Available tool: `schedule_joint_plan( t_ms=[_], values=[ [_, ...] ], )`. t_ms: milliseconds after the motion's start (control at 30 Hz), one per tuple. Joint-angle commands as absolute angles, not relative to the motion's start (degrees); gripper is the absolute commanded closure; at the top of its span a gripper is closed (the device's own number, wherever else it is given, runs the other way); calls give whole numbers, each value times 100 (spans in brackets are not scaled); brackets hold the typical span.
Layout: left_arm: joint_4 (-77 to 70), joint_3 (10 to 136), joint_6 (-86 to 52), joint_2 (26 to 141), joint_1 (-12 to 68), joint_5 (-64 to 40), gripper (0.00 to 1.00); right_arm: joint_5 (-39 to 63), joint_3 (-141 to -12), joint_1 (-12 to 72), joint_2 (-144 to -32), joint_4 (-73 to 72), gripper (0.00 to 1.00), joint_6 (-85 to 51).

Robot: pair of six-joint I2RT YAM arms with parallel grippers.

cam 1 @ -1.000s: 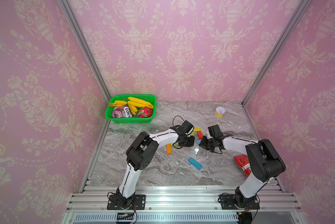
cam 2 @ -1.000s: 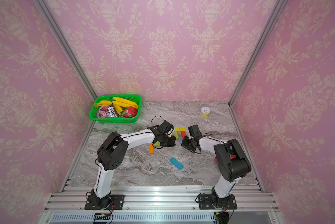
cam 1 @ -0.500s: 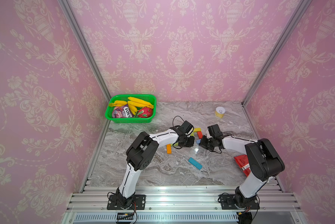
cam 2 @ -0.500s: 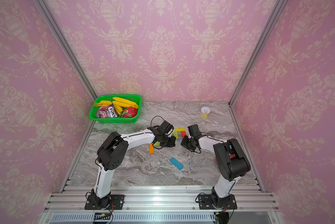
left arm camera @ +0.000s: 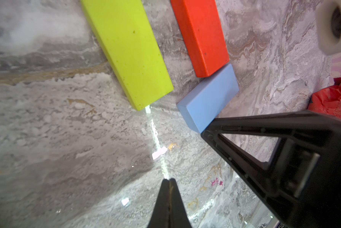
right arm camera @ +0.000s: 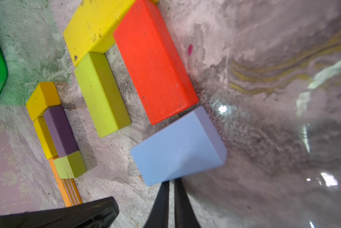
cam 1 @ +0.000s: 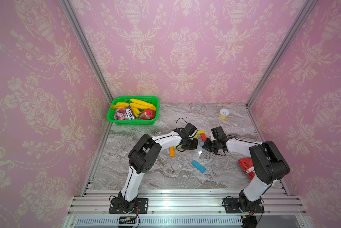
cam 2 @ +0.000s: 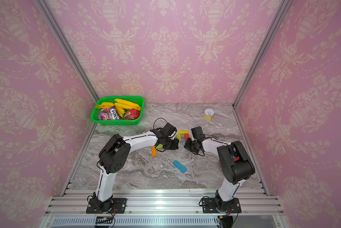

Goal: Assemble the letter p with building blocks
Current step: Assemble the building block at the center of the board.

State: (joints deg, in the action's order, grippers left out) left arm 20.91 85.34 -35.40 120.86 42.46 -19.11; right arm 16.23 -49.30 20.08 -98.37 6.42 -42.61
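In the right wrist view a yellow block (right arm camera: 94,27), a red block (right arm camera: 154,63) and a lime block (right arm camera: 100,92) lie together, forming three sides of a box. A light blue block (right arm camera: 177,146) lies askew at the red block's end. My right gripper (right arm camera: 171,181) is shut and empty, its tips against the light blue block's edge. My left gripper (left arm camera: 169,180) is shut on nothing, low over bare table a little short of the lime block (left arm camera: 130,51). Purple (right arm camera: 60,132), small lime (right arm camera: 70,164) and orange (right arm camera: 67,189) blocks sit in a cluster. A teal block (cam 1: 198,166) lies alone nearer the front.
A green basket (cam 1: 133,122) of bananas and snacks stands at the back left. A small yellow can (cam 1: 224,114) is at the back right. A red snack packet (cam 1: 246,165) lies beside the right arm. Pink walls close in three sides.
The right gripper has edged slightly leftward beside the light blue block. The left arm has stayed in place.
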Motion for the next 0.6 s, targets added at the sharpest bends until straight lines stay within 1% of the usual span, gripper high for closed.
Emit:
schedule_joint_plan(
  t_ms=[0, 333, 567],
  values=[
    [2163, 8446, -3401, 11838, 4220, -1938, 100, 1316, -4945, 2030, -10174, 1044, 88, -4276],
    [2166, 8429, -3401, 11778, 4225, -1925, 100, 1340, -4854, 2028, -10019, 1055, 89, -4272],
    [2129, 8420, -3384, 11640, 4220, -1884, 100, 1090, -4711, 1900, -9261, 1606, 86, -4060]
  ],
)
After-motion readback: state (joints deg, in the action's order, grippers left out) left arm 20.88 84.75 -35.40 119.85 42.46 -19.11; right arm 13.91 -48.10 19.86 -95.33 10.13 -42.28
